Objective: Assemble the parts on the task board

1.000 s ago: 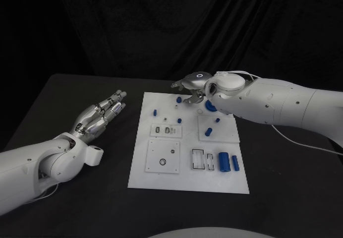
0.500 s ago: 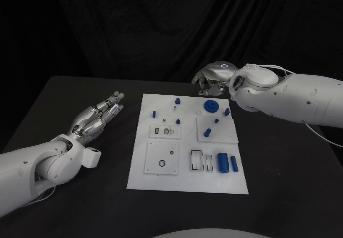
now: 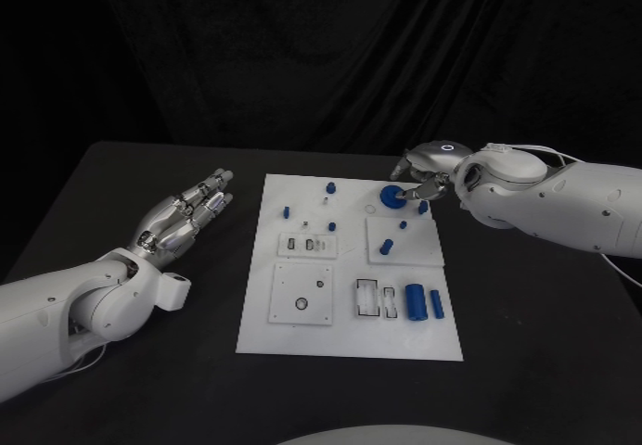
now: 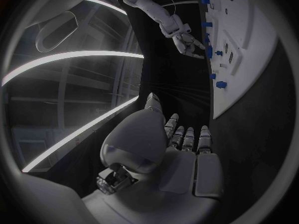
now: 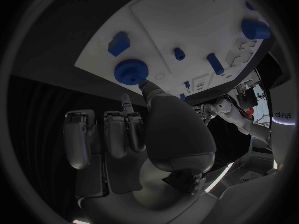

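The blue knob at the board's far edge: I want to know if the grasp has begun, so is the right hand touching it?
Touching. In the right wrist view, one of the right hand's fingers meets the rim of the blue knob with no gap.

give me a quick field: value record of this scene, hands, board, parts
left robot hand: fingers stretched out, holding nothing, over the table left of the board
right robot hand: at the board's far right corner, fingers by the blue round knob; contact unclear
task board: white plate, mid-table
blue round knob: on the board's far right part
two blue cylinders: lying side by side, near right part of board
table: black
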`<action>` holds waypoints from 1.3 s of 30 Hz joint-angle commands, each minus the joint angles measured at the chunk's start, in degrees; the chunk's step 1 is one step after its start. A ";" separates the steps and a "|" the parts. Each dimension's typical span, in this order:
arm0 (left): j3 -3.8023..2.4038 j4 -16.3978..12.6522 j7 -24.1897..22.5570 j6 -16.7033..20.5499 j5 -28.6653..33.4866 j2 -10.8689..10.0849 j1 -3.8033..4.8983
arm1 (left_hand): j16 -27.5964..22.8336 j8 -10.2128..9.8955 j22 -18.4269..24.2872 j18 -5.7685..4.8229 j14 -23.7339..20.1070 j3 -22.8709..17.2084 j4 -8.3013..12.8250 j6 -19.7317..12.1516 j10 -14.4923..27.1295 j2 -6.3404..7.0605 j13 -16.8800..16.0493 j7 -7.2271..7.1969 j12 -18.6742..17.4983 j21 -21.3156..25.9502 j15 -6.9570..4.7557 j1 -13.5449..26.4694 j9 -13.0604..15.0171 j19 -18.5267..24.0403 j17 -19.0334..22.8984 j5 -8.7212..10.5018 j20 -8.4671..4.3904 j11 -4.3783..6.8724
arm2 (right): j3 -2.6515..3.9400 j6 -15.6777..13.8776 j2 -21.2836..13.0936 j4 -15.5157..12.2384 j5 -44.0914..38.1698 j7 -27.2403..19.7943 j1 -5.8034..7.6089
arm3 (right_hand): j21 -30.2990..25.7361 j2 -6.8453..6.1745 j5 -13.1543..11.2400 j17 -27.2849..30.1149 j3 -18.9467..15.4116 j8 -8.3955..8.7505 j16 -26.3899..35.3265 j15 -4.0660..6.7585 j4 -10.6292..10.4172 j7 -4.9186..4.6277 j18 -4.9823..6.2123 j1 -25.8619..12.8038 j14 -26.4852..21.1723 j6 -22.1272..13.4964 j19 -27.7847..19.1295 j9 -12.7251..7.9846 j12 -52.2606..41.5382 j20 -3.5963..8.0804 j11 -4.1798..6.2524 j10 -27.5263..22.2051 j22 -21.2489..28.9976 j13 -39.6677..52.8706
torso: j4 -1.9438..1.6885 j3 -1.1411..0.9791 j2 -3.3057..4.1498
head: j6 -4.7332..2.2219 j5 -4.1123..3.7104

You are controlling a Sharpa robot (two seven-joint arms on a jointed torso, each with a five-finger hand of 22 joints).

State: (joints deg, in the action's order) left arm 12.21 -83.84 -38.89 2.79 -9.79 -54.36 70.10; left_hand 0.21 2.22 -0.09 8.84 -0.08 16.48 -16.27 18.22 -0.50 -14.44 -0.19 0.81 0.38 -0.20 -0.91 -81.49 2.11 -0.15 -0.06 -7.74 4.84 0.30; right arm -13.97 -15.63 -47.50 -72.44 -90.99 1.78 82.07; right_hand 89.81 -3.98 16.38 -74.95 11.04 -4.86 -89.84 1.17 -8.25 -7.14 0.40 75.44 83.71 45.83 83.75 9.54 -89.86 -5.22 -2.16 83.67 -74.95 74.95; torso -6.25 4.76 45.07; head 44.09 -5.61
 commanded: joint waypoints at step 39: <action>-0.05 0.35 -13.05 -1.84 -0.18 -0.01 0.10 | -0.21 -0.09 0.09 0.97 0.08 -0.54 0.15 -0.39 0.16 -0.17 0.09 1.00 -0.28 0.20 0.95 -1.07 0.00 0.15 0.06 -0.23 1.03 -0.77 | 0.04 3.85 3.23 4.44 0.10 1.06 -2.20 | 0.19 1.80 -0.23 -15.05 0.82 -5.21 -0.16 1.41 2.53 1.99 -0.40 2.12 6.29 9.59 6.25 5.06 -0.14 1.28 1.67 6.33 -15.05 15.05 | 0.15 0.09 0.06 | 1.18 0.70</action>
State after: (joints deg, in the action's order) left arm 12.22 -83.41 -38.89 1.78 -9.81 -54.36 70.10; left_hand 0.21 2.21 -0.10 8.84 0.13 16.32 -16.12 17.81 -0.45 -14.53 -0.16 1.23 0.38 -0.20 -0.29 -82.04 2.12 0.06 -0.07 -7.74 5.45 -0.05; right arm -13.46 -13.16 -44.30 -68.32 -90.54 2.26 80.74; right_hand 89.81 -2.78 16.09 -74.93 11.81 -8.92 -89.84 2.27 -5.86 -6.90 0.44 76.59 84.05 53.42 84.05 11.70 -89.86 -4.29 -0.88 84.02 -74.92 74.92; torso -6.05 4.87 45.10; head 45.23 -4.95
